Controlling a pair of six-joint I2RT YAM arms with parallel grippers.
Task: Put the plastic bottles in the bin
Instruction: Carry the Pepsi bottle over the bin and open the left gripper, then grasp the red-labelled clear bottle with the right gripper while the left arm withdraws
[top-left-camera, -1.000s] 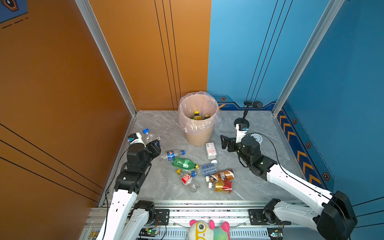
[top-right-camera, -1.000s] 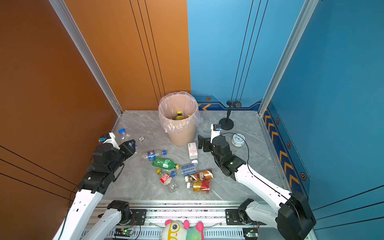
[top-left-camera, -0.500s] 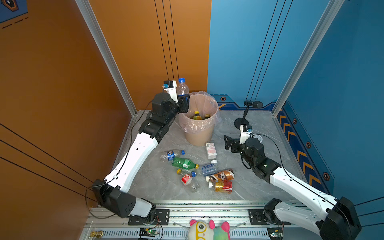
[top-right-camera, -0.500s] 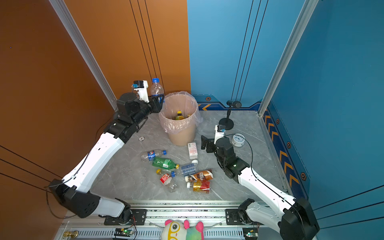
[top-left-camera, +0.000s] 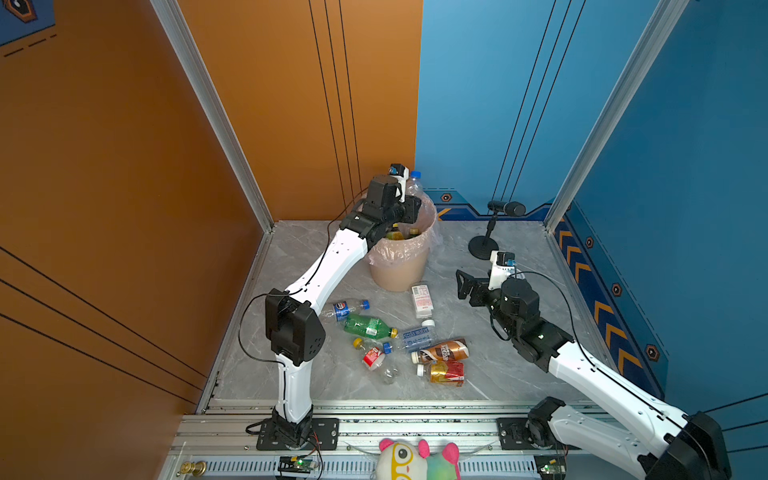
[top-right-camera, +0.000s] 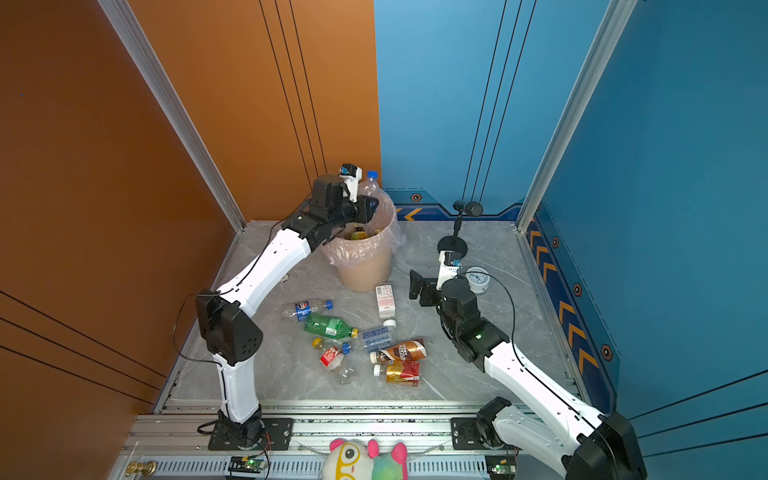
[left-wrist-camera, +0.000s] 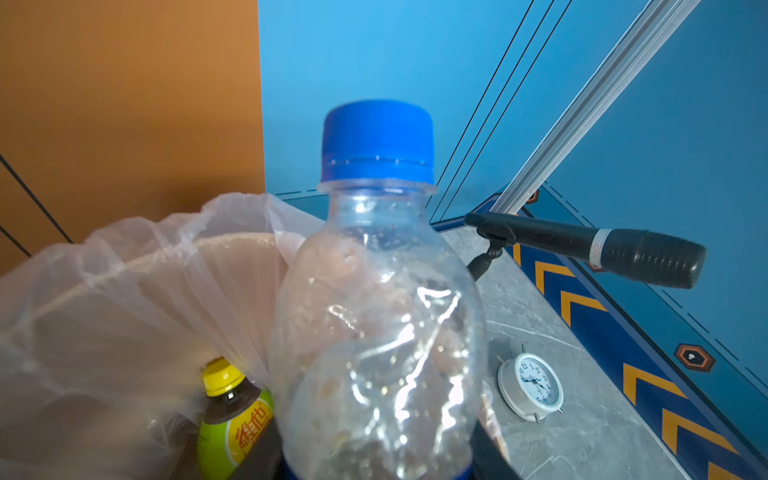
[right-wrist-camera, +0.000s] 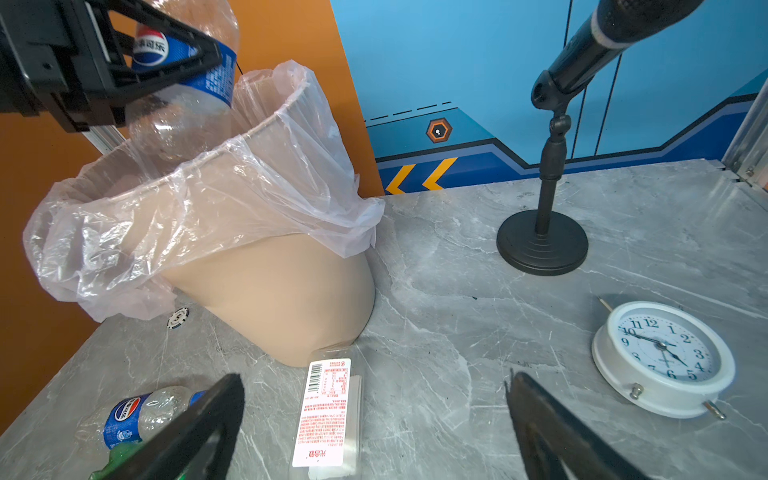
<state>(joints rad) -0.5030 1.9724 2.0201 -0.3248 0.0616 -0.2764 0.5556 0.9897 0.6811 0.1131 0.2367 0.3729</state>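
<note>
My left gripper (top-left-camera: 409, 206) is shut on a clear blue-capped bottle (top-left-camera: 414, 185) with a blue label, held upright over the bin (top-left-camera: 399, 266). The bottle (left-wrist-camera: 378, 311) fills the left wrist view. A yellow-capped bottle (left-wrist-camera: 232, 411) lies inside the bag-lined bin (right-wrist-camera: 270, 282). My right gripper (top-left-camera: 463, 286) hangs open and empty right of the bin, above a clear bottle with a white-red label (right-wrist-camera: 326, 411). Several more bottles lie on the floor: blue-label (top-left-camera: 345, 308), green (top-left-camera: 368, 326), brown (top-left-camera: 442, 351), red-gold (top-left-camera: 446, 372).
A black microphone on a round stand (top-left-camera: 484, 249) is at the back right. A small white clock (top-right-camera: 477, 279) lies beside my right wrist. A plush toy (top-left-camera: 417, 459) sits on the front rail. Orange and blue walls close in the floor.
My left arm has lifted the clear bottle from the left floor edge up to the bin and now holds it over the rim. The right arm has shifted slightly.
</note>
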